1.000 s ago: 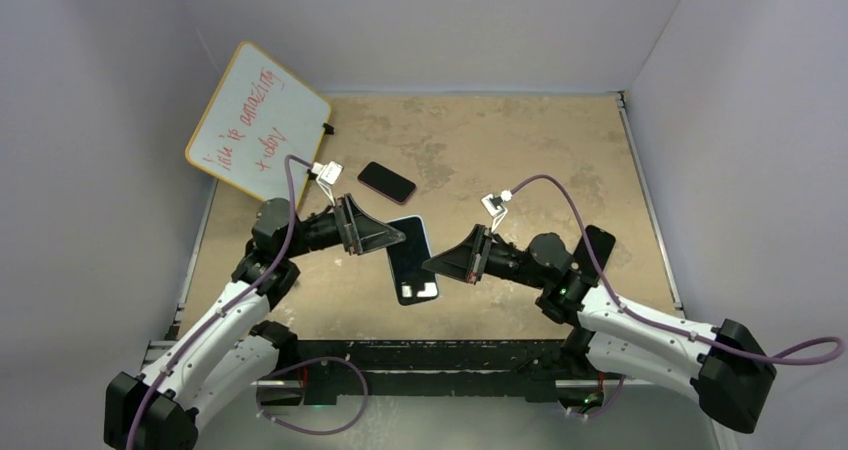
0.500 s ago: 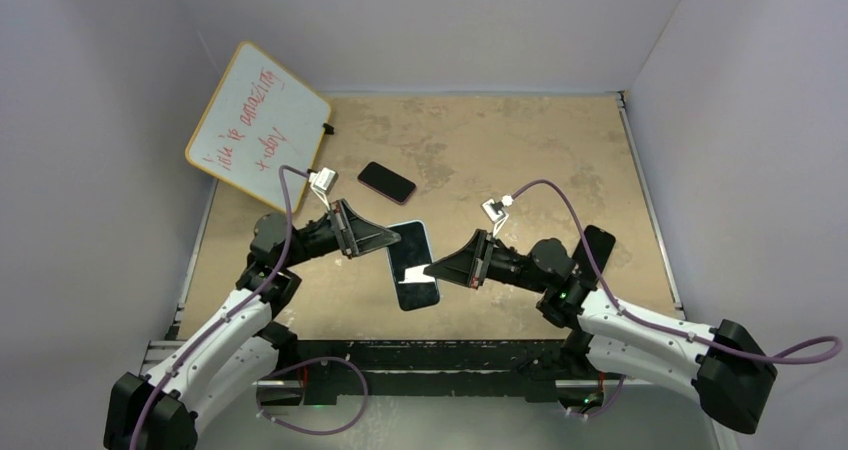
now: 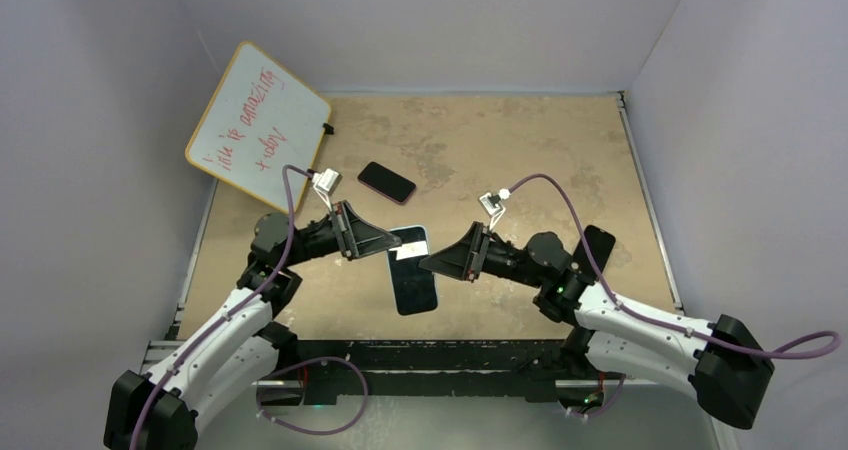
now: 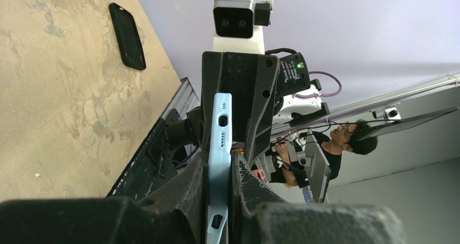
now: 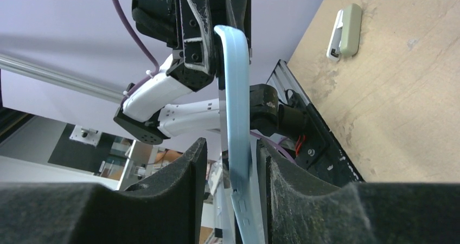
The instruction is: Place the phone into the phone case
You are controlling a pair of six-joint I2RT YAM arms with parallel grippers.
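The phone case [image 4: 219,130] is light blue, with port cutouts along its thin edge. It is off the table, level and face up, clamped at its far end by the left gripper [image 3: 398,240], with the right gripper [image 3: 428,263] still closing on it. The phone [image 3: 415,288] shows as a glossy black screen inside its rim; whether it is fully seated cannot be told

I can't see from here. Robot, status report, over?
Left fingers shut on blue-edged phone. Right fingers straddle it, grip unclear. Black case lies apart, untouched.
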